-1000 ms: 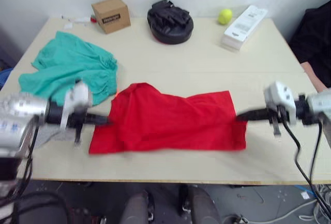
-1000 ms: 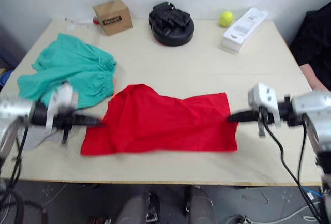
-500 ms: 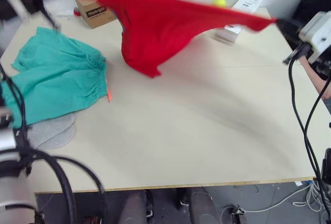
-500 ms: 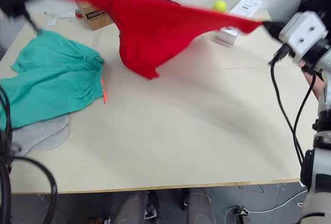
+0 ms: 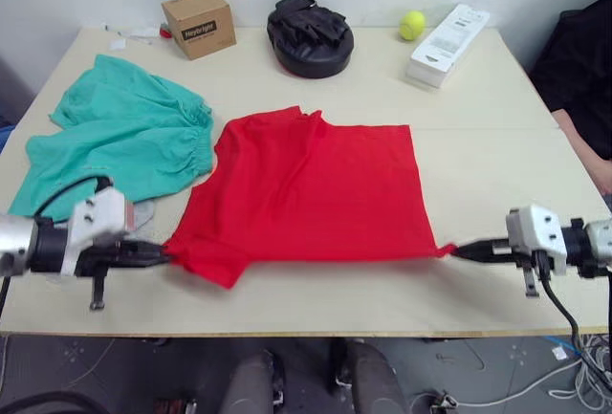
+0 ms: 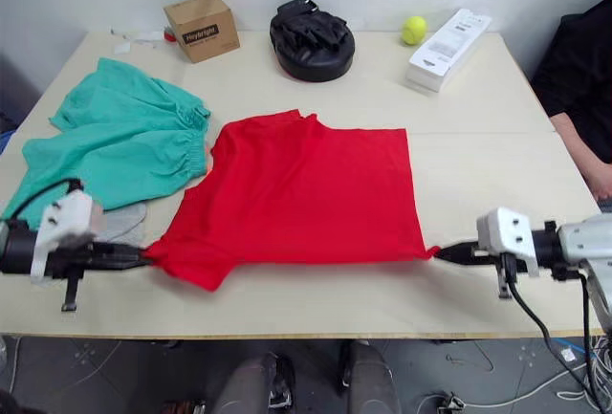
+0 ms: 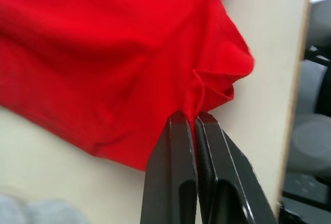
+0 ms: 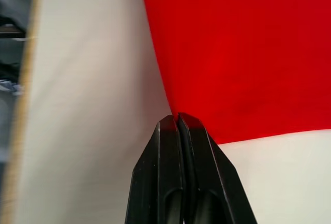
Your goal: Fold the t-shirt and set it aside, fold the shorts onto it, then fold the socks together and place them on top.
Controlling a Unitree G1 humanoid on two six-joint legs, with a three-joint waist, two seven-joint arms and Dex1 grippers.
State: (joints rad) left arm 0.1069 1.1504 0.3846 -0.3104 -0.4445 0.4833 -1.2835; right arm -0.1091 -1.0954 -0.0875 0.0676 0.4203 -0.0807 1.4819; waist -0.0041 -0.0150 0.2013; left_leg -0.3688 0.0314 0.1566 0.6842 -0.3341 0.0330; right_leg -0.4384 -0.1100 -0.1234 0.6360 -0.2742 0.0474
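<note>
The red t-shirt (image 5: pixel 316 189) lies spread flat in the middle of the table, neck toward the left side. My left gripper (image 5: pixel 163 257) is shut on its bunched near-left corner (image 7: pixel 217 74), low over the table. My right gripper (image 5: pixel 457 251) is shut on the near-right hem corner (image 8: pixel 178 107). The teal-green shorts (image 5: pixel 115 146) lie crumpled at the left, touching the shirt's left sleeve. A grey bit of the socks (image 6: pixel 120 223) peeks out from under the shorts, just behind my left gripper.
Along the far edge stand a cardboard box (image 5: pixel 198 24), a black round pad (image 5: pixel 309 35), a yellow-green ball (image 5: pixel 412 24) and a white box (image 5: pixel 449 44). A person in black (image 5: pixel 583 70) sits at the right. The table's front edge (image 5: pixel 316 323) runs close below both grippers.
Half a second ago both grippers held the t-shirt stretched high in the air. They have since come down toward the near edge, and the shirt now lies spread flat.
</note>
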